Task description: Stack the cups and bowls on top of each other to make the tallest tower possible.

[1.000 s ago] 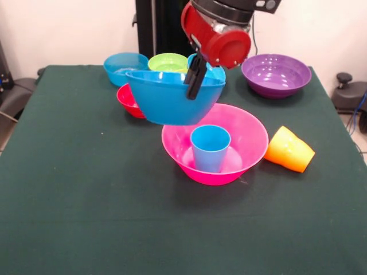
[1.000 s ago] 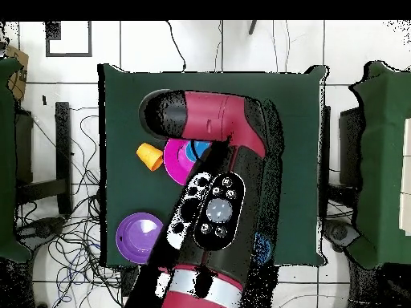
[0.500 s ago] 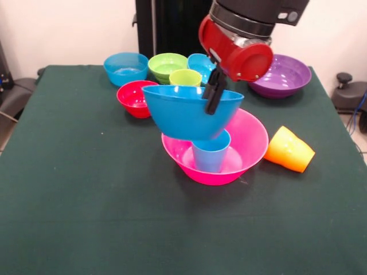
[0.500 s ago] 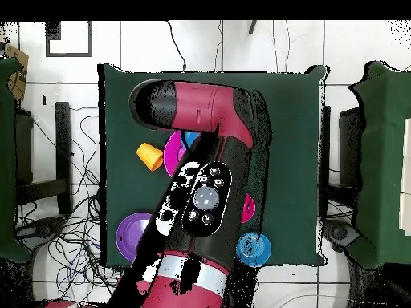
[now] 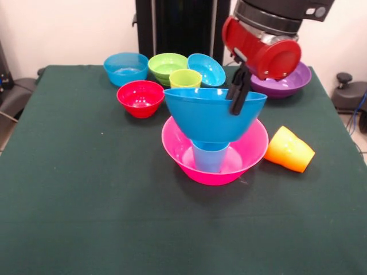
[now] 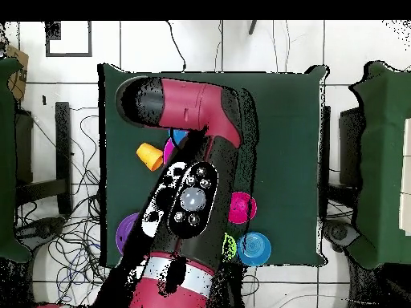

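Jaws pinched shut on the rim of the large blue bowl (image 5: 213,117), one finger inside and one outside its right-hand edge, so the gripper (image 5: 237,98) carries the bowl by a thin lip of plastic. That bowl sits right over the light blue cup (image 5: 210,155), its base still in the air above the cup's mouth; no weight is on it yet. The cup stands upright in the middle of the pink bowl (image 5: 252,147), which is the foot of the tower.

Everything else lies around the pink bowl: the orange cup (image 5: 291,149) on its side just to its right, the red bowl (image 5: 140,97) behind and to its left, the green cup (image 5: 185,78) behind it, and further back a row of a ribbed blue bowl (image 5: 126,67), a green bowl (image 5: 167,63) and a small blue bowl (image 5: 206,69). The purple bowl (image 5: 292,80) is behind and to the right, half hidden by the arm.

To do this well, I judge the blue bowl should be levelled and centred on the cup before letting go, then lowered until it rests. The fingers should open gently and lift straight up, since a sideways tug on the rim would tip a wide bowl off so narrow a seat
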`<state>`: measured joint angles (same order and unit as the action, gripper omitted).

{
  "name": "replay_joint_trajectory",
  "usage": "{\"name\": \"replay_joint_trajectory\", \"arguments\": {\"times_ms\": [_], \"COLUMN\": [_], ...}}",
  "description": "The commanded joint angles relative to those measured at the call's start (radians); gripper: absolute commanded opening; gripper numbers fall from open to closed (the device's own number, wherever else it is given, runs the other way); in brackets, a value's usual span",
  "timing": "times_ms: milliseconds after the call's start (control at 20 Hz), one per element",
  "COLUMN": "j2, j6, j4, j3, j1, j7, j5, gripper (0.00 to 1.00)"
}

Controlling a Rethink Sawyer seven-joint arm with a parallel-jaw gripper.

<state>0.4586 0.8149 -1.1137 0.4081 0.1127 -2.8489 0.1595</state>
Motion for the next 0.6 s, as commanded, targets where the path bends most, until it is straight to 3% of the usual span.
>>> {"name": "replay_joint_trajectory", "arguments": {"times_ms": [50,250,600], "j2": [0.030,0.119,0.108], "j6": [0.013,-0.012,-0.102], "j4": [-0.071,-0.199,-0.254], "j3": [-0.035,-0.048,-0.049], "j1": [0.016,0.007,-0.005], "j7": [-0.153,-0.066,-0.051], "j5": [0.025,0.025,0.000], "gripper": [0.00,0.00,0.00]}}
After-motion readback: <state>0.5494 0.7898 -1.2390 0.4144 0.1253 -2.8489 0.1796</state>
